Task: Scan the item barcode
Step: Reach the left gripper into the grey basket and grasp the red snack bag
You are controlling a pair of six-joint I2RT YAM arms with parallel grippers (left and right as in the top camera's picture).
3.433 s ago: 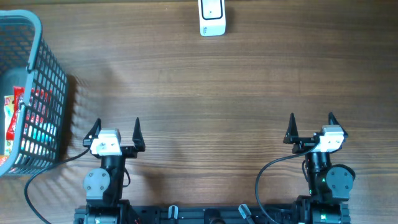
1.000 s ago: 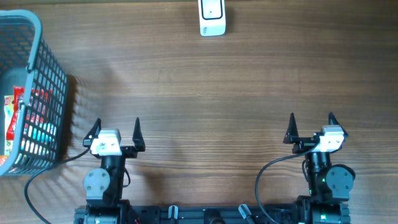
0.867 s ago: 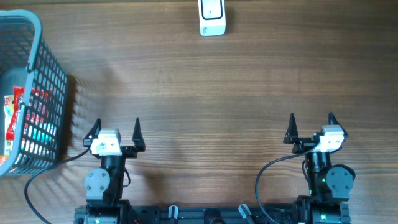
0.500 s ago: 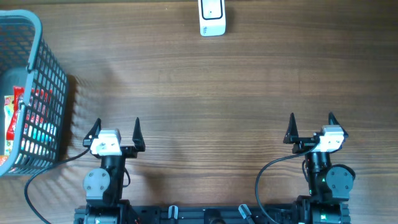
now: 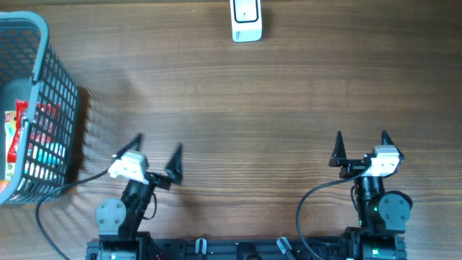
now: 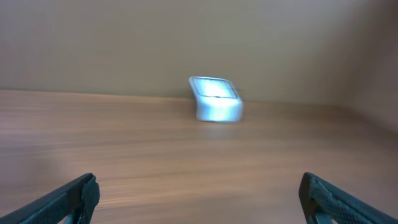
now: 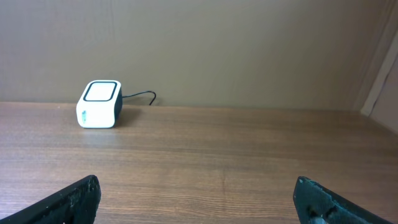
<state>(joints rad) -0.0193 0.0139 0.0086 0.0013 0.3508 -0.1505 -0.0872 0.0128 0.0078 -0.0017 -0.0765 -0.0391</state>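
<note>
At the 9 o'clock edge of the wooden table stands a grey-blue wire basket. Inside it lies a red packet, with something teal under it that is too hidden by the mesh to name. No barcode can be made out from here.

The left gripper sits at about 7 o'clock, just beside the basket's near corner but apart from it. It is angled toward 1 o'clock, its two fingers spread as wide as they go, with nothing between them. Its wrist camera is blurred, and shows the white barcode scanner across the tabletop, centred between the fingertips.

At 12 o'clock, on the far edge, stands the white barcode scanner, well apart from both arms and from the basket. A thin dark cable runs from its back toward the wall.

The right gripper rests at about 5 o'clock, pointing straight to 12 o'clock, fingers fully apart and empty.
</note>
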